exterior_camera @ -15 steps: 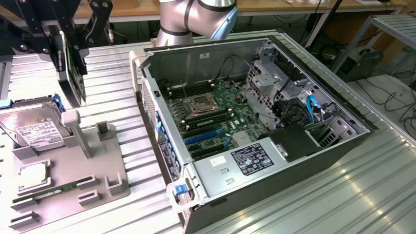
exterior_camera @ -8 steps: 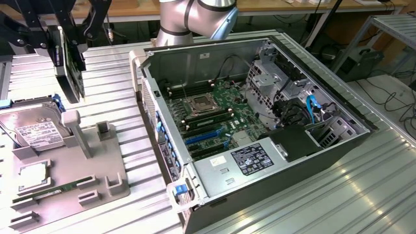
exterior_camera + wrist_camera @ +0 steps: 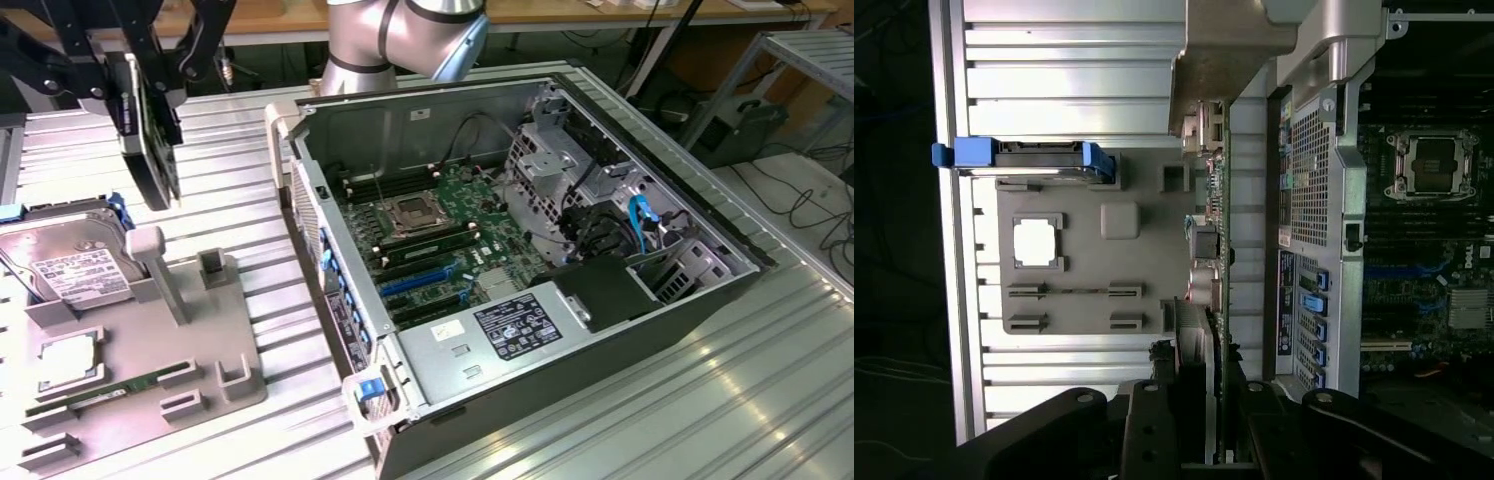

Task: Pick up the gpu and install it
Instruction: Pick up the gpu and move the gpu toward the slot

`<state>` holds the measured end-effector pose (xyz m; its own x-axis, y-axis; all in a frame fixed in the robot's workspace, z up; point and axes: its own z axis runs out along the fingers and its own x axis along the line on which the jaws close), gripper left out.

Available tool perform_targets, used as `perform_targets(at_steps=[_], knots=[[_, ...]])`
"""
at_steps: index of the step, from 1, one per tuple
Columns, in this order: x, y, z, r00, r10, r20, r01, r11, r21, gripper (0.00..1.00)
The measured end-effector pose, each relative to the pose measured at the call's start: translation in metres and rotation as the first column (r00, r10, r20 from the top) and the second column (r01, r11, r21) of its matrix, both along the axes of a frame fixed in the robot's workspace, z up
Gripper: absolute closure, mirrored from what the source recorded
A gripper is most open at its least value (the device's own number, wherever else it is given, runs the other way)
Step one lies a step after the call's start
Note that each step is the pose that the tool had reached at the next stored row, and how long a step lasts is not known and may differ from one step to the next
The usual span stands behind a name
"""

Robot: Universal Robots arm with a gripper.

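Note:
The gpu (image 3: 154,150) hangs edge-on in the air at the exterior view's upper left, above the metal table and behind the grey parts tray (image 3: 147,400). My gripper (image 3: 140,75) is shut on its top edge. In the wrist view the gpu (image 3: 1212,250) runs away from my fingers (image 3: 1154,420), with its silver bracket (image 3: 1229,50) at the far end. It sits between the tray (image 3: 1084,300) and the open computer case (image 3: 1314,180). The case (image 3: 534,250) lies open on its side, showing the motherboard (image 3: 427,230) with blue slots (image 3: 420,282).
On the tray rest a hard drive (image 3: 80,265) in a blue bracket, a processor (image 3: 67,360) and a memory stick (image 3: 114,392). The arm's base (image 3: 394,45) stands behind the case. A power supply (image 3: 514,325) and drive cages (image 3: 574,160) crowd the case's interior.

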<state>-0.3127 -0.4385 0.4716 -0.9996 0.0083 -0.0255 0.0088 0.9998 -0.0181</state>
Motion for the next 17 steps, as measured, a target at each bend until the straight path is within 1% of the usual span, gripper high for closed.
perform_targets(at_steps=[10, 17], knots=[[0.014, 0.0000, 0.0000, 1.0000, 0.000, 0.0000, 0.000, 1.0000, 0.0000, 0.72], [0.020, 0.0000, 0.0000, 1.0000, 0.000, 0.0000, 0.000, 1.0000, 0.0000, 0.72]])
